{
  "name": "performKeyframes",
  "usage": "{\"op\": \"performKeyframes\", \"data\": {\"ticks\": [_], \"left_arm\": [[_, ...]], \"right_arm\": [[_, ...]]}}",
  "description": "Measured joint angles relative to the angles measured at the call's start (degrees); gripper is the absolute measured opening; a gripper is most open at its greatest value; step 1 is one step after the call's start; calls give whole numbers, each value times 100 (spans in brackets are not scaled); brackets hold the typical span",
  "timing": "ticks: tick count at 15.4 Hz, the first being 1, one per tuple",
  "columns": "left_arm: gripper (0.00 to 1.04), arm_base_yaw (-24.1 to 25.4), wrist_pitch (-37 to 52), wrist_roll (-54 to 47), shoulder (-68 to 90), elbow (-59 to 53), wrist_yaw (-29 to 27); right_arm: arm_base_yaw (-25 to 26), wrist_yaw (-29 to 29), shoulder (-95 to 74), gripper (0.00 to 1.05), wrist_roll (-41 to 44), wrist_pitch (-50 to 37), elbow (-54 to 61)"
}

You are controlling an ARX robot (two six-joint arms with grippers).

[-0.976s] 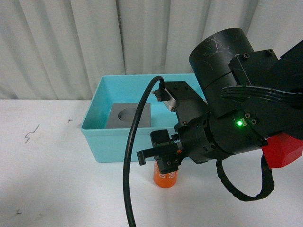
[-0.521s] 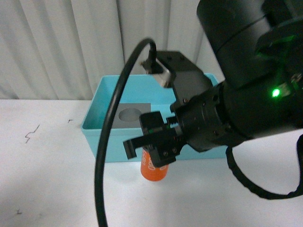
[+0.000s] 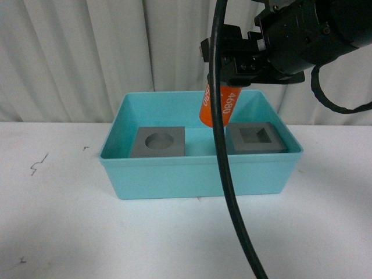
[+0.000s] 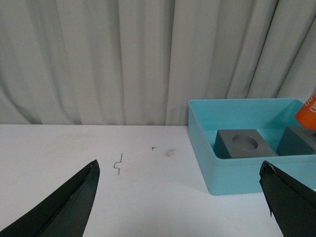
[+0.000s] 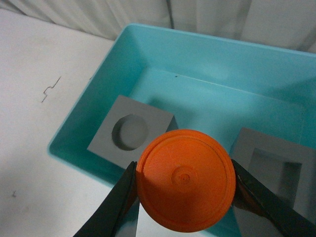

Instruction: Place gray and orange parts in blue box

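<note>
1. Change since a second ago — I am no longer down at the table in front of the blue box (image 3: 200, 174); I am carrying the orange cylinder (image 3: 218, 107) up and over the box's front wall. Half a second back it was low, just outside that wall; now it is hanging above the box interior.
2. Meaning for the task — both gray cubes are already sitting inside: the cube with the round recess (image 3: 158, 143) toward the left, the cube with the square recess (image 3: 256, 138) toward the right. I judge the cylinder to be the last part, with only lowering and release left.
3. Right gripper (image 5: 183, 185): jaws are clamped against opposite sides of the cylinder, whose flat end is facing the wrist camera. It is pointing down into the box.
4. Position check: from the wrist view the cylinder is hovering over the gap between the two cubes, partly overlapping the round-recess cube's near corner. Contact with either cube: none visible.
5. Left gripper (image 4: 180, 197): jaws are spread wide, holding nothing, parked over the white table (image 4: 98, 148) well to the left of the box.
</note>
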State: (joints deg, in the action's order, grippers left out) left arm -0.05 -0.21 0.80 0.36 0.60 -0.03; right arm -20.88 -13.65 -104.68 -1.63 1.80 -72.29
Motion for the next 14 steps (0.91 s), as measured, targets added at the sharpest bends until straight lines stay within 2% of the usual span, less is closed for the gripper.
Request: {"op": "performKeyframes", "data": {"ticks": [4,7,14], "left_arm": [[98,0,0,0,0,0,4],[98,0,0,0,0,0,2],[98,0,0,0,0,0,4]], "right_arm": [[173,50,-761,46,-4,214,-817],[96,118,-1373,46,-153,299,-1480],[24,186,-1825,46,-361,173,-1458]]}}
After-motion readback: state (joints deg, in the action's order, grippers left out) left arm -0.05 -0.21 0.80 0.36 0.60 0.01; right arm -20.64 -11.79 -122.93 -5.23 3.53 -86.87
